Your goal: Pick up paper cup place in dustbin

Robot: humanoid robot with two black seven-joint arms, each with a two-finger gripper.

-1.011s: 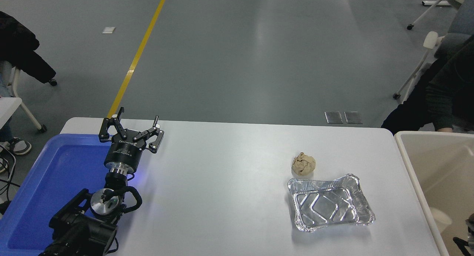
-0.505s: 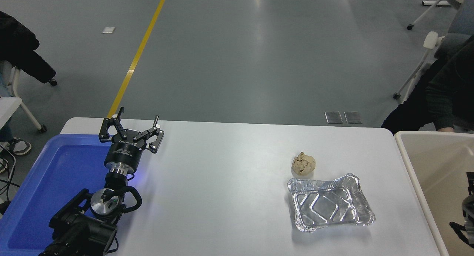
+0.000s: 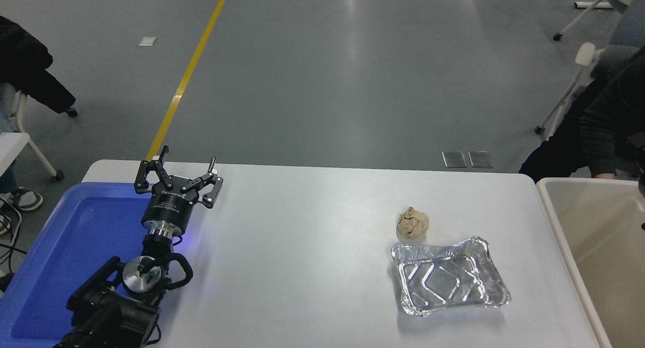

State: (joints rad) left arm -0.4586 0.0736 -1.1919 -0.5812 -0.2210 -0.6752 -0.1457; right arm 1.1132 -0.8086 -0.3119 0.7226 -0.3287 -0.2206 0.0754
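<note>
The paper cup does not show anywhere in this view. The beige dustbin (image 3: pixel 602 227) stands at the table's right end, cut off by the picture's edge, and the part of its inside that shows is plain. Of my right gripper only a dark sliver (image 3: pixel 642 207) shows at the right edge above the bin, and I cannot tell how its jaws stand. My left gripper (image 3: pixel 181 170) is parked at the lower left, open and empty, beside the blue tray.
A crumpled tan paper ball (image 3: pixel 413 223) lies on the white table (image 3: pixel 302 247), and a silver foil tray (image 3: pixel 448 276) lies just in front of it. A blue plastic tray (image 3: pixel 65 247) sits at the left. A person in dark clothes (image 3: pixel 599 126) is at the far right.
My right gripper has risen along the right edge from the lower right corner and is almost out of view. A pale shape seen in the bin a second ago no longer shows.
</note>
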